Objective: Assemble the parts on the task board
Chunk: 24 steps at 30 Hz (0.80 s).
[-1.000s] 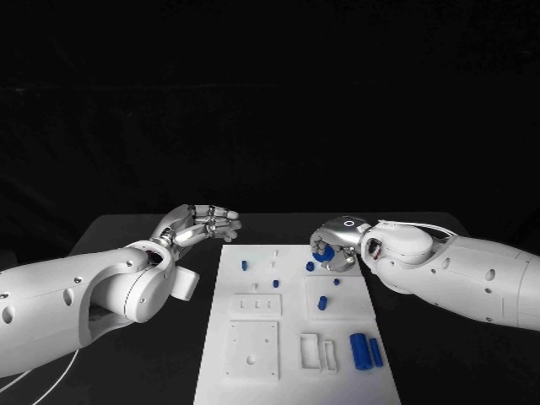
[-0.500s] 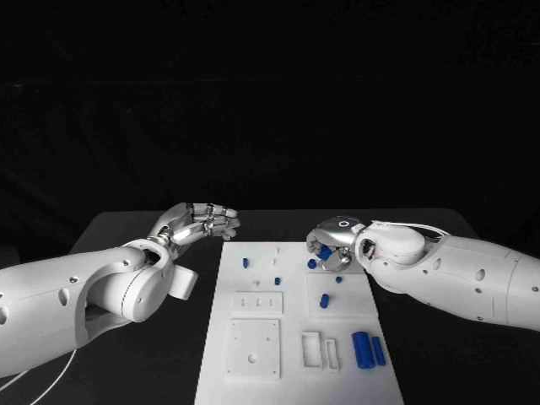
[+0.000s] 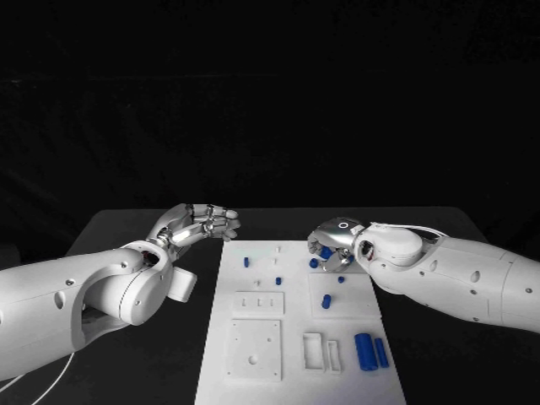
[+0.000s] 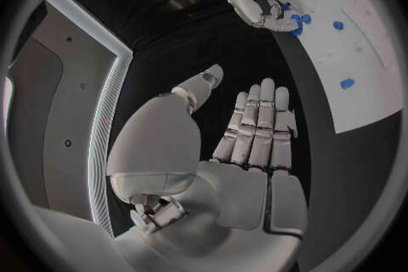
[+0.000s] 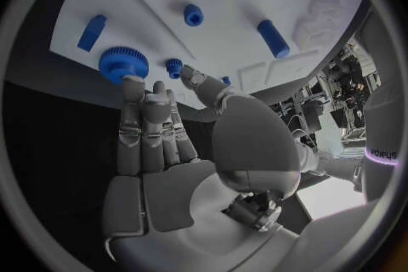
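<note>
Compared with a second earlier, I saw little change: my right arm had crept slightly toward the board's centre, its hand still over the same far right corner; my left arm had held its place.

Left hand [image 3: 203, 223]: raised off the black table [image 3: 124, 232], just beside the far left corner of the task board [image 3: 297, 384]. Fingers loosely curled in the head view, straight and side by side in the left wrist view; grasping nothing, touching nothing.

Task board: white plate, long axis running away from me, centred on the table.

Small blue pegs, left column: one [image 3: 245, 262] upright-looking near the far left, a smaller one [image 3: 278, 281] nearer me.

Blue peg [image 3: 326, 300]: lying mid-board, long axis roughly along the board's length.

Two blue cylinders [image 3: 369, 350]: lying side by side at the near right edge, long axes along the board, the left one thicker.

Right hand [image 3: 333, 243]: over the board's far right corner, fingertips [image 5: 136, 90] at a blue gear [image 5: 123, 62]. In the right wrist view the fingers lay straight with the tips touching the gear's toothed rim; I could not tell whether it was gripped or merely touched. A smaller blue gear [image 5: 174, 67] sat just beside it.
</note>
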Tool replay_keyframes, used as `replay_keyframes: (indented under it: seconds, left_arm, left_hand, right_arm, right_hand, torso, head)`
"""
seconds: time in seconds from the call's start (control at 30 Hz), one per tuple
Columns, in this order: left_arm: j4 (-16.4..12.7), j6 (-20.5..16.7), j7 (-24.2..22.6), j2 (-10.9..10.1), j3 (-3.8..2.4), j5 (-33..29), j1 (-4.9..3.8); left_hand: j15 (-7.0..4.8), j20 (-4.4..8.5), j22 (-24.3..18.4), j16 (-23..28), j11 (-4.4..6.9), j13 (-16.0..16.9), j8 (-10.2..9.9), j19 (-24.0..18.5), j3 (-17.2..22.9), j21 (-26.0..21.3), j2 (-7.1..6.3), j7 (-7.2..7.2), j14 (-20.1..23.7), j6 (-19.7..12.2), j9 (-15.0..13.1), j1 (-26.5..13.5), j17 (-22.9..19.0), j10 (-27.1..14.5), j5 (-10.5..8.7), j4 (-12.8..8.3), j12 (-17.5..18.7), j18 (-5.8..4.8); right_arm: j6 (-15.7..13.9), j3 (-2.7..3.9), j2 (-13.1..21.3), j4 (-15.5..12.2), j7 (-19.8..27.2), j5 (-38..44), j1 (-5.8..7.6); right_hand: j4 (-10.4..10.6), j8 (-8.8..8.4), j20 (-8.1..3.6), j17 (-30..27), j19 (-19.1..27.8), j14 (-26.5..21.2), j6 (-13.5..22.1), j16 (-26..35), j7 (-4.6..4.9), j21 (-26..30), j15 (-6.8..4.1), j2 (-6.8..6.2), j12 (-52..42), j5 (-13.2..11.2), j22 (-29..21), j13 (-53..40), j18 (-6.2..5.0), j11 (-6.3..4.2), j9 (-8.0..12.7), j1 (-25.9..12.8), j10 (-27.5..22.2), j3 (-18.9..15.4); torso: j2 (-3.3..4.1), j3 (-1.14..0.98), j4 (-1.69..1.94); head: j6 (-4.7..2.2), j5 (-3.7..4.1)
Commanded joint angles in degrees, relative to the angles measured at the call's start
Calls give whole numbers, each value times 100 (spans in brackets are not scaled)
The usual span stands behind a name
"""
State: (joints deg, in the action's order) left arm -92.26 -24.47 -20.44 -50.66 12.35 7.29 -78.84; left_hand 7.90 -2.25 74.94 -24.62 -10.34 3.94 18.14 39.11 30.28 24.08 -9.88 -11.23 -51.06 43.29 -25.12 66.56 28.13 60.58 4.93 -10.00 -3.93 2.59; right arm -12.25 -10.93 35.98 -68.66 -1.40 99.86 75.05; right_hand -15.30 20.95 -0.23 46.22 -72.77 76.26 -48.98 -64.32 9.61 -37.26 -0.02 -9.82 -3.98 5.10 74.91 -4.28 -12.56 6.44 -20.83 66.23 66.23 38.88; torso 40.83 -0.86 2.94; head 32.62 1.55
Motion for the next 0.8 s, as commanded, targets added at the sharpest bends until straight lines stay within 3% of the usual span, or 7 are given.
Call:
replay_keyframes:
  seconds: [0.03, 0.8]
  left_arm:
    - [-30, 58, -33, -1, -8, 27, -28]
    - [44, 84, -10, 43, -9, 26, -32]
  left_hand:
    - [13, 3, 100, 25, -1, -8, -27, -28, 39, -27, -14, -28, 34, -2, 8, -39, -8, -49, -24, -2, 19, 66]
    - [16, -1, 100, 35, -7, -6, -29, -32, 57, -26, -13, -31, 32, -4, 10, -65, -9, -68, -29, 21, 15, 71]
  right_arm:
    - [29, 2, -9, 5, -16, 109, -3]
    - [66, 2, -49, 10, -61, 165, -6]
  right_hand:
    - [11, -32, -98, -9, -60, -40, -43, -29, -13, -35, -5, -46, 7, -26, 122, 9, -244, 2, 6, -26, 6, 29]
    - [82, 23, -109, -93, -52, -62, -182, -118, -48, -90, -70, -21, -54, -140, 116, -31, -244, -65, -17, -99, 211, 105]
  torso:
    - [42, 3, 8]
    - [111, 10, 7]
  head:
    - [-4, -4]
    - [33, 29]
